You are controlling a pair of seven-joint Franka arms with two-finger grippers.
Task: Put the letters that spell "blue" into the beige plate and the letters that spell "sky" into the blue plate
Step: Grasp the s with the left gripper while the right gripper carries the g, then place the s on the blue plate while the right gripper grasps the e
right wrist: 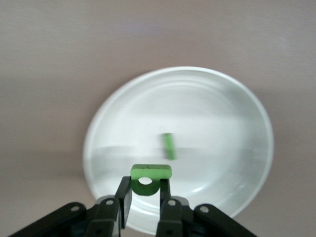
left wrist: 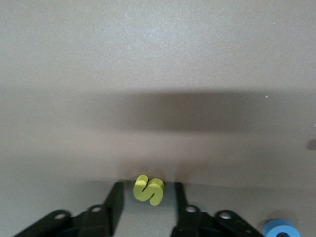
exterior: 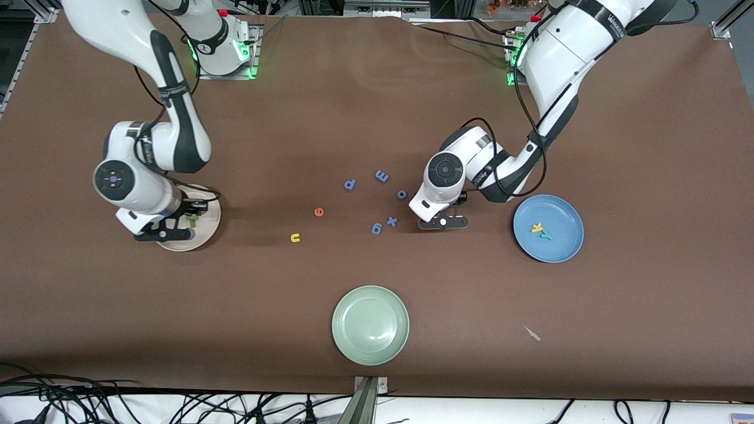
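Note:
My right gripper [exterior: 165, 235] hangs over the beige plate [exterior: 207, 231], shut on the green b [right wrist: 150, 172] between its fingertips [right wrist: 145, 181]. The dark green l [right wrist: 169, 146] lies in that plate [right wrist: 212, 108]. My left gripper [exterior: 443, 222] is down at the table beside the blue letters. Its fingers stand on either side of the yellow s [left wrist: 148, 190] with a gap on each side, so it [left wrist: 148, 186] is open. The blue plate [exterior: 565, 247] holds the yellow k [exterior: 536, 228] and teal y [exterior: 546, 235]. The orange e [exterior: 319, 212] and yellow u [exterior: 295, 237] lie on the table.
Blue letters p [exterior: 350, 184], m [exterior: 382, 175], o [exterior: 402, 194], x [exterior: 392, 221] and g [exterior: 376, 228] are scattered mid-table. A pale green plate [exterior: 370, 325] sits nearest the front camera. A small pale scrap [exterior: 532, 334] lies near it.

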